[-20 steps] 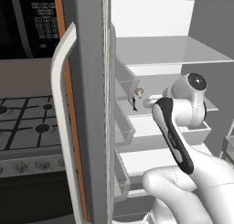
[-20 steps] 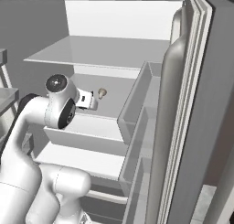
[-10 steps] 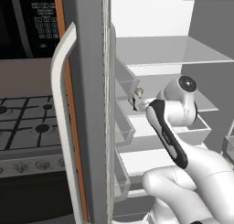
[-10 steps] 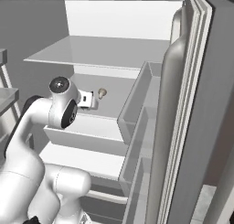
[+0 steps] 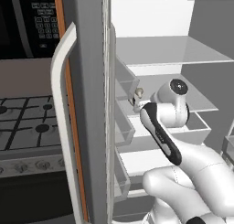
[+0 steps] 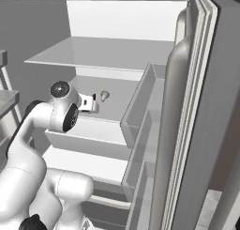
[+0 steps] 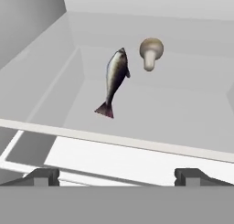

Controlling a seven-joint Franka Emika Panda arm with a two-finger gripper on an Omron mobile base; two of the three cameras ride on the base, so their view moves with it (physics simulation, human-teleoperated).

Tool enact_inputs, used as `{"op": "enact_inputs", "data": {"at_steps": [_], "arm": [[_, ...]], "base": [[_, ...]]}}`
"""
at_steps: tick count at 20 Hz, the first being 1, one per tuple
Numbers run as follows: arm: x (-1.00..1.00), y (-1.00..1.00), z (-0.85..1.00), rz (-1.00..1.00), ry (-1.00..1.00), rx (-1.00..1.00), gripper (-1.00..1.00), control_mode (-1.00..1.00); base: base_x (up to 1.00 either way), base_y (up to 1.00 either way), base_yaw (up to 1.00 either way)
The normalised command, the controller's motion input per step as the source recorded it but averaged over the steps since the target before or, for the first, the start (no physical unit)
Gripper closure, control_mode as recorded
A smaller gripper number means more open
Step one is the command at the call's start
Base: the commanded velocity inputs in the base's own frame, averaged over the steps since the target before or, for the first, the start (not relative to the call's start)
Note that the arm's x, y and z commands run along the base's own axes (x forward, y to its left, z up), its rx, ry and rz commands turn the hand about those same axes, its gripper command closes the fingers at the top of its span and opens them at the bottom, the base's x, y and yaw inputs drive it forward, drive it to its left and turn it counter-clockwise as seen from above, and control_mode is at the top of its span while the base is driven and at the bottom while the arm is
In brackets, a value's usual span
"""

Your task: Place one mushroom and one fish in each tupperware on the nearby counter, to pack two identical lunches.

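Left of the arm: stove (image 5: 27,122) and open fridge door (image 5: 84,104) with its handle (image 5: 61,99). Arm reaches into the fridge at middle shelf (image 6: 117,95) level.

Gripper (image 7: 116,175) is wide apart, holding nothing; both fingertips (image 7: 43,176) show low in the hand view with clear space between them.

Fish (image 7: 114,81) lies on the shelf ahead of the gripper, slightly left of its centre line, tail toward the gripper, head pointing away. Not touching the tips, well clear of them.

Mushroom (image 7: 151,53) sits just right of the fish's head and a bit farther from the gripper, cap away, stem toward the hand. Close to the fish but apart from it. Same mushroom shows in the left base view (image 5: 138,93) just past the hand, and in the right base view (image 6: 104,95) just beyond the gripper (image 6: 92,103).

The shelf's front lip crosses between the tips and the fish in the hand view.

Right side: second door (image 6: 197,121) with bins (image 6: 140,111).
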Motion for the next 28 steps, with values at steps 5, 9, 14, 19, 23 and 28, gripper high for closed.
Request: {"op": "enact_inputs", "data": {"at_steps": [5,9,14,19,23,28], "arm": [[0.14,0.11,-0.06,0.00,0.00,0.00,-1.00,-1.00],[0.16,0.14,-0.05,0.00,0.00,0.00,-1.00,-1.00],[0.22,0.12,-0.05,0.00,0.00,0.00,-1.00,-1.00],[0.31,0.00,-0.07,0.00,0.00,0.00,-1.00,-1.00],[0.27,0.00,-0.08,0.00,0.00,0.00,-1.00,-1.00],[0.27,0.00,-0.10,-0.01,0.00,0.00,-1.00,-1.00]], "base": [[0.00,0.00,0.00],[0.00,0.00,0.00],[0.00,0.00,0.00],[0.00,0.00,0.00],[0.00,0.00,0.00],[0.00,0.00,0.00]]}}
